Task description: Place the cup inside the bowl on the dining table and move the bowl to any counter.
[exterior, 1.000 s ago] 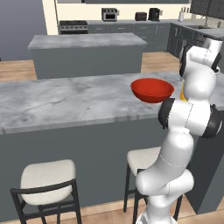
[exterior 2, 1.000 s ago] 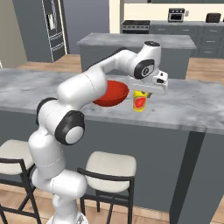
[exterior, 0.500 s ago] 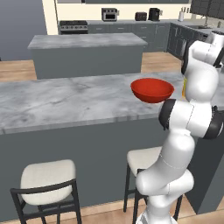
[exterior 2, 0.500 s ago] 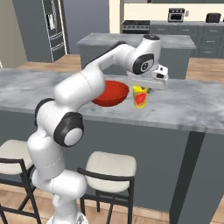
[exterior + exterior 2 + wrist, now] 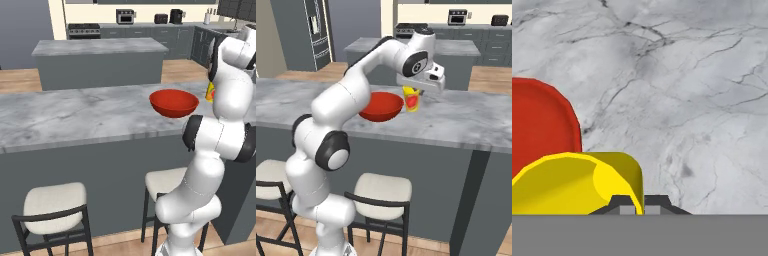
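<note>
the white arm reaches over the dining table [image 5: 466, 120], its gripper [image 5: 415, 93] pointing down onto the rim of the cup [image 5: 411, 99]. the yellow cup with its red mark hangs tilted just above the grey marble, right beside the bowl [image 5: 381, 106], which sits on the tabletop. two cream-cushioned stools [image 5: 380, 192] stand below the table's front. behind it is the counter [image 5: 461, 49], and a dark fridge [image 5: 315, 34] stands far left.

We see a home kitchen: stove [image 5: 86, 30], microwave [image 5: 125, 16], fridge [image 5: 315, 34], grey cabinets [image 5: 200, 42], marble tabletop [image 5: 75, 112] with stools [image 5: 54, 212].
</note>
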